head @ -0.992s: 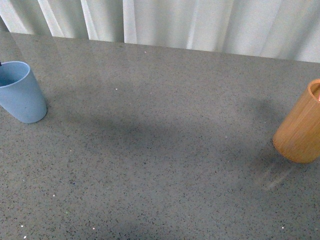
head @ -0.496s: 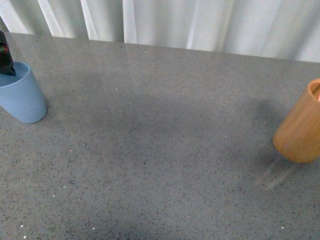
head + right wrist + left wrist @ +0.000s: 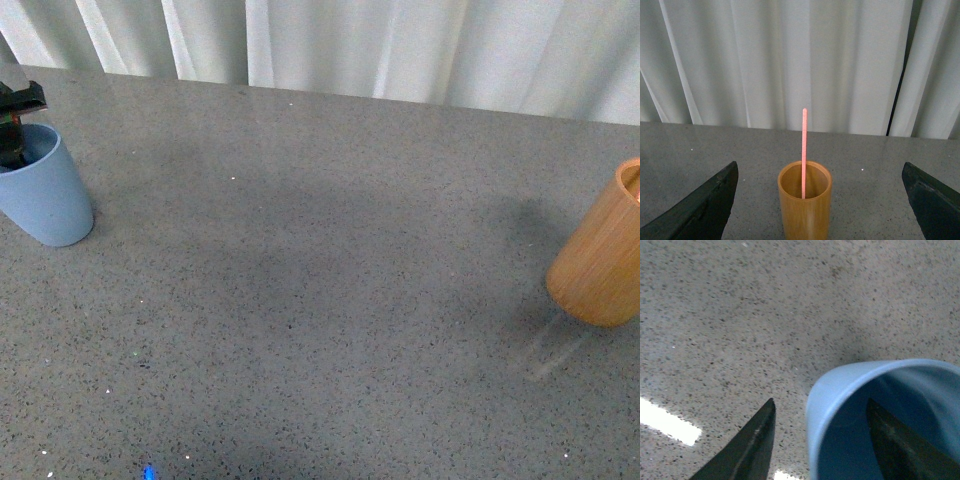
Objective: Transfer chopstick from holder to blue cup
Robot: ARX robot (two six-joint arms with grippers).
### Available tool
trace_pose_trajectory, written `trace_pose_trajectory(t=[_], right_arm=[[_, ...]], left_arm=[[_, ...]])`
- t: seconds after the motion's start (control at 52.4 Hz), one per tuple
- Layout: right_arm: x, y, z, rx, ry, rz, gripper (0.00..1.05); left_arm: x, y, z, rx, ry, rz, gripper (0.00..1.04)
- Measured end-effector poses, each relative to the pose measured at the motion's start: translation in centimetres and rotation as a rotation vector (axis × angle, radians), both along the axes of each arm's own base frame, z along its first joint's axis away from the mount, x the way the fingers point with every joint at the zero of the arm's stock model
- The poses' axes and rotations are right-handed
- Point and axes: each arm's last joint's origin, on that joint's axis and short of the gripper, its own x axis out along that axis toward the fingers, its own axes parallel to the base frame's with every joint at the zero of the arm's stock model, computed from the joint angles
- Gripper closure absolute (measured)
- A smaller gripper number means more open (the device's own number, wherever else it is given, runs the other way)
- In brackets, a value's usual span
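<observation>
The blue cup [image 3: 47, 192] stands upright at the table's far left. My left gripper [image 3: 14, 122] hangs open at its rim. In the left wrist view one finger [image 3: 751, 444] is outside the blue cup's wall [image 3: 836, 390] and the other finger [image 3: 896, 445] is inside it; the left gripper [image 3: 820, 401] holds nothing. The orange-brown holder [image 3: 602, 255] stands at the right edge. In the right wrist view one pinkish-red chopstick [image 3: 804, 145] stands upright in the holder [image 3: 805, 210]. The right gripper [image 3: 820, 166] is open wide, short of the holder and not touching it.
The grey speckled table [image 3: 320, 300] runs between cup and holder. White curtains [image 3: 400, 45] hang just behind the table's far edge. A small blue light [image 3: 148, 472] glints at the near edge.
My left gripper has come into the front view from the left and now sits over the blue cup's rim. Cup and holder have not moved.
</observation>
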Motion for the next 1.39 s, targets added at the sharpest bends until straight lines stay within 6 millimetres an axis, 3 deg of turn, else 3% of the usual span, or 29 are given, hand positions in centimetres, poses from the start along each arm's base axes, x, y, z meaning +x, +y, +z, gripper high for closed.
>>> trace_pose_trajectory(t=[0.305, 0.477, 0.687, 0.954, 1.163, 1.392], right_arm=[[0.0, 0.0, 0.0, 0.000, 0.000, 0.000, 0.10], [0.0, 0.0, 0.0, 0.000, 0.000, 0.000, 0.10], [0.0, 0.0, 0.0, 0.000, 0.000, 0.000, 0.10], [0.0, 0.0, 0.0, 0.000, 0.000, 0.000, 0.10], [0.0, 0.0, 0.0, 0.000, 0.000, 0.000, 0.10], [0.0, 0.0, 0.0, 0.000, 0.000, 0.000, 0.10]], left_arm=[[0.9, -2.7, 0.1, 0.020, 0.090, -0.072, 1.02], [0.0, -5.6, 1.4, 0.083, 0.122, -0.183, 1.01], [-1.7, -13.1, 3.5, 0.086, 0.131, -0.393, 1.01], [-3.0, -22.4, 3.0, 0.060, 0.160, -0.583, 1.01], [-3.4, -26.6, 2.1, 0.046, 0.189, -0.635, 1.01], [-3.1, -29.1, 0.7, 0.039, 0.231, -0.639, 1.01]])
